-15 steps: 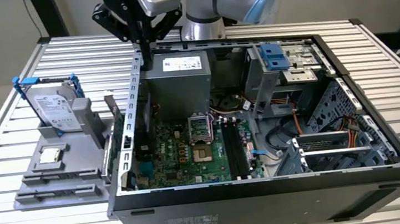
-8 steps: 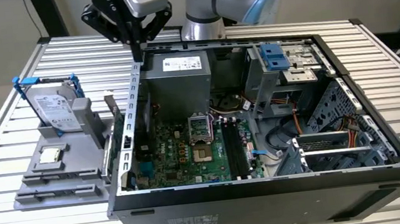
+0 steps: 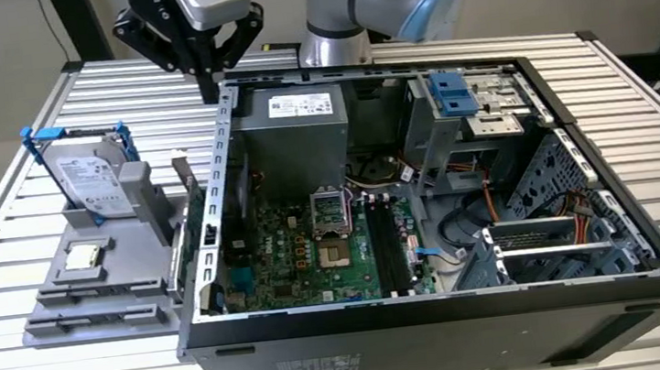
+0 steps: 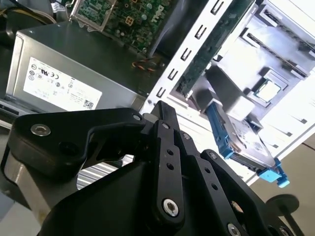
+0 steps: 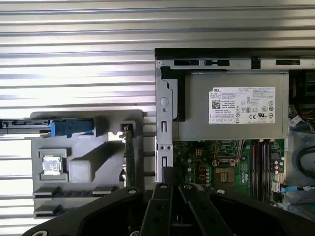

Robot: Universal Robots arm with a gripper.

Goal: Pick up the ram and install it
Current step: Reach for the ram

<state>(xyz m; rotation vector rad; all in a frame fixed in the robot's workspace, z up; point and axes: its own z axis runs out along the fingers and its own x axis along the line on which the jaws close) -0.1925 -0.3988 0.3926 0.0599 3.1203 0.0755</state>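
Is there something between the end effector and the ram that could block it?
Nothing visible lies between them. The end effector hangs above the case wall; the ram stands on edge in the grey holder, in the long slots at its front.

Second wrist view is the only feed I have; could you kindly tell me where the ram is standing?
Observer: In the first wrist view the ram stands on edge in the grey holder, in the long slots at its lower end.
Operator: Thank you; is its place free?
Observer: In the exterior view the black memory slots hold nothing.
Operator: And where are we hovering?
Observer: The gripper hangs over the case wall's far end, on the exterior view's left, holding nothing.
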